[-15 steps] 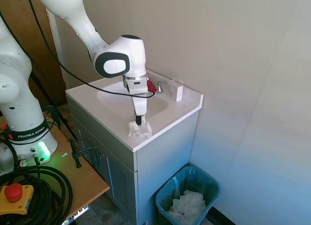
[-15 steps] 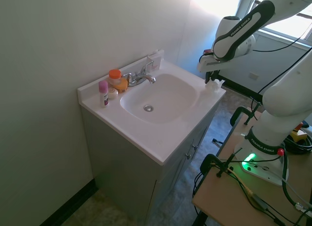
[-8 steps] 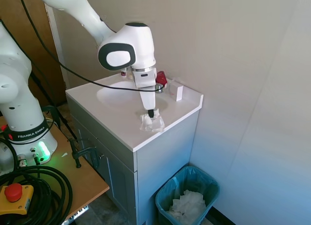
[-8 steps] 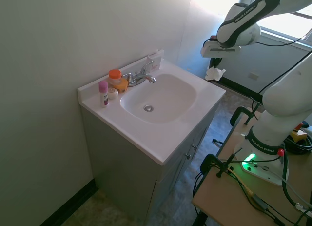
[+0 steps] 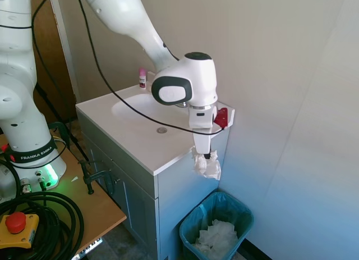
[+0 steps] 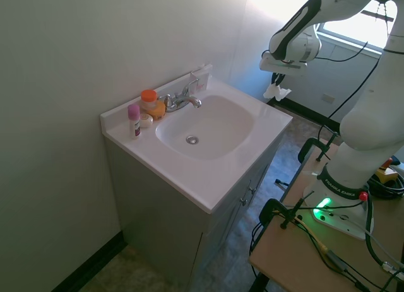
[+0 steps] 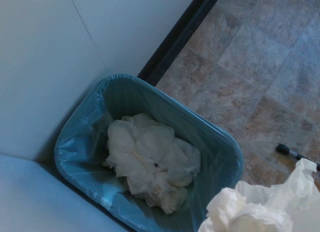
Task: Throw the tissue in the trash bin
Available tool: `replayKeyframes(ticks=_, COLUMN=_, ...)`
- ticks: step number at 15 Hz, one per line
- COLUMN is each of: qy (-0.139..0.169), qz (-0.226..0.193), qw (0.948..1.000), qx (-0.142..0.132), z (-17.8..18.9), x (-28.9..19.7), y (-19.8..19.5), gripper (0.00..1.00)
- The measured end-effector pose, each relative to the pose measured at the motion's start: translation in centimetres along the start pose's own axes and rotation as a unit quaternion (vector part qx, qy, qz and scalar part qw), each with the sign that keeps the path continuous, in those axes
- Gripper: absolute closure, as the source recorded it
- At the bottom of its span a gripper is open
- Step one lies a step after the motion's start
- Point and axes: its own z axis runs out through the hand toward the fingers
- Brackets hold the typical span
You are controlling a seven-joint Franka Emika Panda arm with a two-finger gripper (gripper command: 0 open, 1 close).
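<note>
My gripper (image 5: 207, 155) hangs past the right edge of the sink cabinet, shut on the tissue (image 5: 206, 165), a small crumpled white lump dangling from the fingers. The tissue (image 6: 276, 92) also shows under the gripper (image 6: 278, 84) in the second exterior view. Below it, on the floor by the wall, stands the trash bin (image 5: 216, 224) with its teal liner bag. In the wrist view the trash bin (image 7: 80, 132) holds a heap of white paper (image 7: 150, 162), and the tissue (image 7: 260, 204) shows at the lower right edge.
The grey sink cabinet (image 5: 168, 198) with its white top (image 5: 134, 136) stands left of the bin. A faucet (image 6: 183, 99), an orange-capped jar (image 6: 149, 101) and a pink bottle (image 6: 134, 119) sit along the back. The wall (image 5: 291, 131) is close behind the bin.
The arm has carried the tissue from above the counter's front corner out past its right edge and lower, so it now hangs over the trash bin.
</note>
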Motion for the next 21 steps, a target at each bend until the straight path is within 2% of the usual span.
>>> replayKeyframes(ticks=3, qy=0.006, qz=0.002, qw=0.9998, qx=-0.016, z=3.8, x=-1.3, y=-3.3, gripper=1.00)
replayKeyframes(ticks=7, qy=0.009, qz=0.018, qw=0.9989, qx=-0.041, z=7.2, x=0.1, y=-4.2, gripper=1.00)
replayKeyframes(ticks=8, qy=0.008, qz=0.020, qw=0.9987, qx=-0.046, z=7.8, x=0.1, y=-4.4, gripper=0.00)
replayKeyframes(ticks=14, qy=-0.004, qz=0.020, qw=0.9979, qx=-0.062, z=9.6, x=1.5, y=-3.5, gripper=0.00)
replayKeyframes(ticks=21, qy=-0.010, qz=0.011, qw=0.9980, qx=-0.062, z=9.7, x=2.5, y=-3.3, gripper=0.00)
